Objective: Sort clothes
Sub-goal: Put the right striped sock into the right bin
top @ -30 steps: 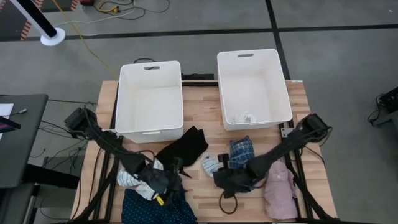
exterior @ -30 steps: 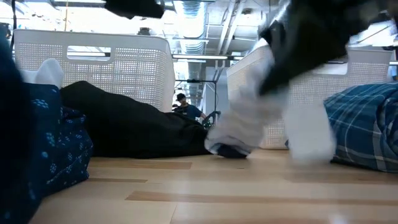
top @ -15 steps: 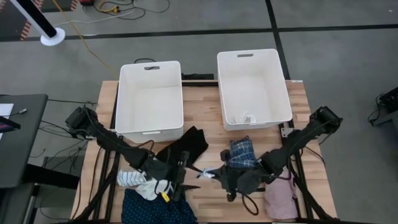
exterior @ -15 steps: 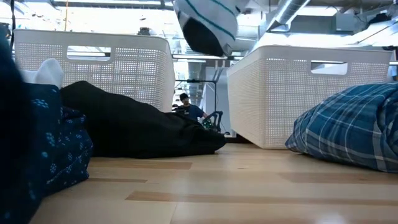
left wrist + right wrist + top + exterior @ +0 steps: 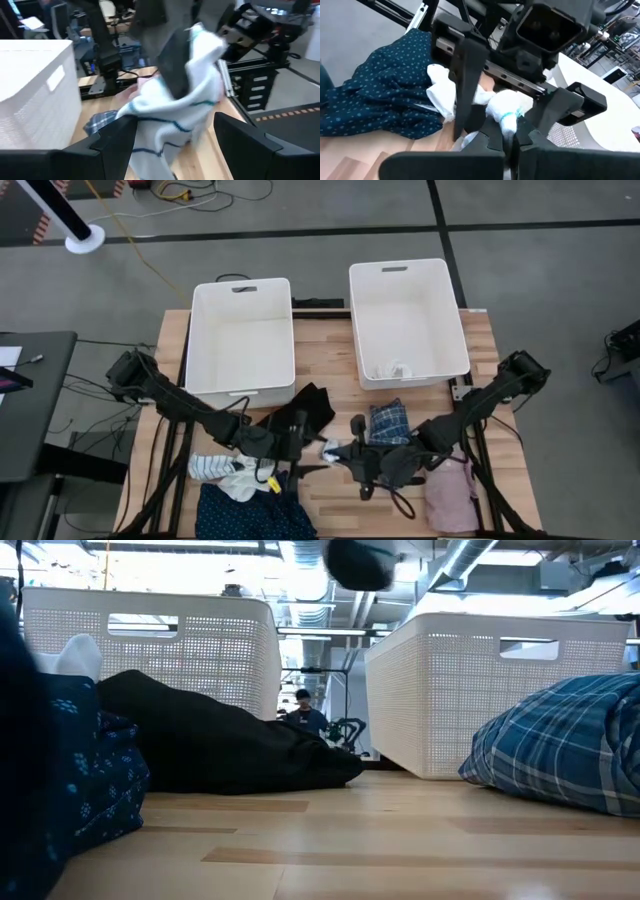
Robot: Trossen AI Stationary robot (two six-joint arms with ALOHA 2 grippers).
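- Right hand (image 5: 345, 452) over the front middle of the table (image 5: 330, 485), fingers pinched shut on a small white garment with teal stripes (image 5: 331, 448), held up off the wood.
- Left hand (image 5: 296, 442) just beside it, facing it across that same white garment (image 5: 172, 107); fingers spread wide on either side of the cloth, not closed on it.
- From the right wrist, same white piece (image 5: 507, 107) bunched just above the closed fingertips, the left hand's open fingers (image 5: 465, 85) standing right behind it.
- Black garment (image 5: 305, 408) flat on the table ahead of the left hand, near the left white bin (image 5: 240, 338).
- Blue plaid garment (image 5: 388, 422) beside the right arm, in front of the right white bin (image 5: 407, 320), with something small and white inside that bin.
- Navy patterned garment (image 5: 250, 515) at the front edge, a blue-white striped piece (image 5: 208, 467) touching it on the left.
- Pale pink garment (image 5: 452, 495) at the front right corner.
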